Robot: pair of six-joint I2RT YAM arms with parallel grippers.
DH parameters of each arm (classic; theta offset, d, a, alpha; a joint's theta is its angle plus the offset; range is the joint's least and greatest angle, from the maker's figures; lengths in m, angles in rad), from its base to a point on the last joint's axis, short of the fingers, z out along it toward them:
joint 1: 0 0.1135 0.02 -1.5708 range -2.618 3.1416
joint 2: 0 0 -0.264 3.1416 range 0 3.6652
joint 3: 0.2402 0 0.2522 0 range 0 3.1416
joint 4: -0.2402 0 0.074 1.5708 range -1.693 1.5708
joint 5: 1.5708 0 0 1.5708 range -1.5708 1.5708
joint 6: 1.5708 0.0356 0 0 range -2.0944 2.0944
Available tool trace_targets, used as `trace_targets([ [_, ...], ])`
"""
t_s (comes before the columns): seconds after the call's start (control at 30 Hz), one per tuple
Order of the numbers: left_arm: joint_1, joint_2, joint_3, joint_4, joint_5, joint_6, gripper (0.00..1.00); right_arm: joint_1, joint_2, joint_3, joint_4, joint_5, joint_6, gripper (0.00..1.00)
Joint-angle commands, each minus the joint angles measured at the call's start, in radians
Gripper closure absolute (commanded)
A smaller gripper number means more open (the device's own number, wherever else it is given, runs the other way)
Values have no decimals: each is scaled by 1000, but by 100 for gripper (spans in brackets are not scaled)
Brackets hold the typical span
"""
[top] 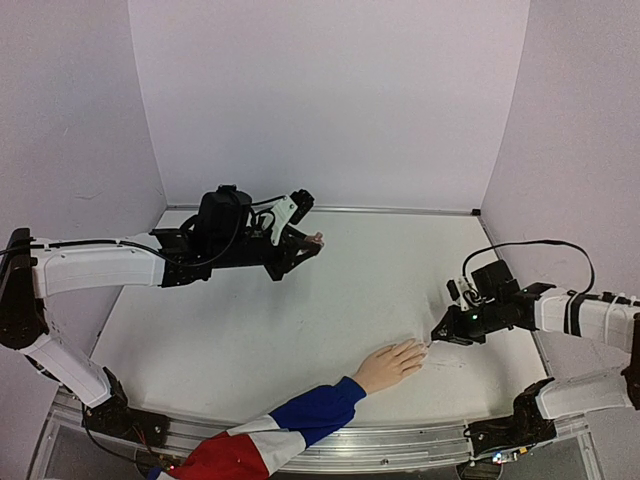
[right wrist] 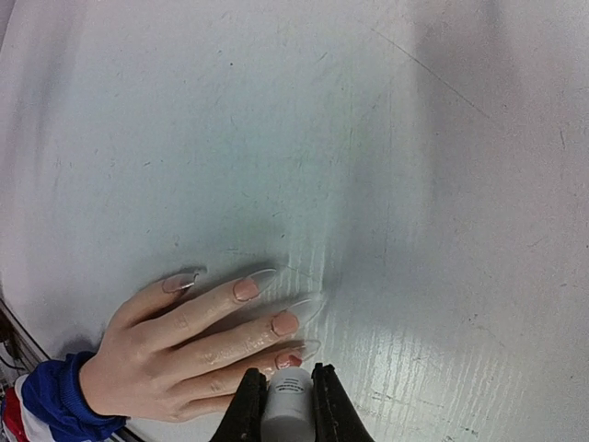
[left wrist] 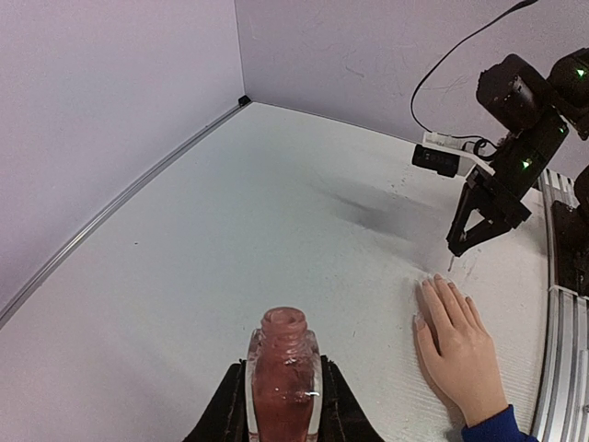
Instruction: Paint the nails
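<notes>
A pale flesh-coloured hand (top: 392, 365) in a blue, white and red sleeve (top: 300, 425) lies flat near the table's front edge. Its nails (right wrist: 246, 290) carry long clear tips. One nail (right wrist: 293, 360) just ahead of my right gripper shows a red smear. My right gripper (right wrist: 289, 398) is shut on the white brush cap (right wrist: 289, 410), hovering right over the fingertips (top: 424, 347). My left gripper (left wrist: 283, 405) is shut on the uncapped pinkish-red polish bottle (left wrist: 283, 373), held upright above the table's back left area (top: 316, 238), well away from the hand (left wrist: 460, 345).
The white table (top: 300, 320) is bounded by lilac walls (top: 330, 90) at the back and sides. A metal rail (top: 400, 435) runs along the front edge. A black cable (top: 530, 243) loops over the right arm.
</notes>
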Motion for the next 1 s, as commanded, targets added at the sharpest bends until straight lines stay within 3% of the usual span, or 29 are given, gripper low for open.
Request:
trace_targets([
  [0.0,-4,-30,30,51,15,-6,100,-3,3,-5,-14,-51,-4,100],
  [0.97,-3,-24,36,51,19,-1,100,0,88,8,6,-73,-12,100],
])
